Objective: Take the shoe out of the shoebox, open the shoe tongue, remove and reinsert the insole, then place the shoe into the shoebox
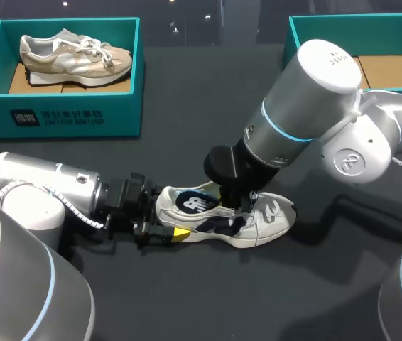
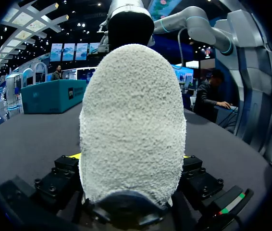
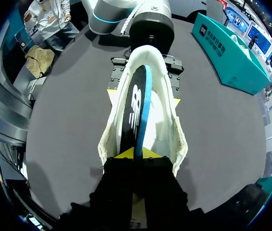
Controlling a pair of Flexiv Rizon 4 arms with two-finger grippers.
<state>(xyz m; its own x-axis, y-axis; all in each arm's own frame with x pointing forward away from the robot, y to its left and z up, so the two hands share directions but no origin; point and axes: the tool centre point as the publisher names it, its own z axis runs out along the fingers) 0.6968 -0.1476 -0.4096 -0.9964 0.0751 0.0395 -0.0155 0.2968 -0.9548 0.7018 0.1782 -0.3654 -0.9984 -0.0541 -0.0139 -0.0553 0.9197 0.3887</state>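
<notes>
Right gripper (image 3: 137,154): closed. The yellow tips pinch the near end of the insole from both sides, so the sheet stands on edge.
Insole (image 3: 137,103): dark navy with a white logo. It runs from the fingers along the shoe's opening toward the heel and sits partly raised inside. The pictures do not show whether it is coming out or going back in.
Shoe (image 3: 167,125): white sneaker, around and under the right fingers. It lies on the dark table (image 1: 208,298), outside any box.
Left gripper (image 2: 132,156): at the shoe's far end from the right fingers, clamped on the heel from two sides. Probably a brace so the shoe does not drag with the insole.
Shoebox (image 1: 307,28): teal, well apart behind the right arm, brown cardboard floor showing. Likely the destination.
Second shoebox (image 1: 73,117): well apart, beyond the left arm. It holds a beige sneaker (image 1: 73,55) that neither gripper touches.
</notes>
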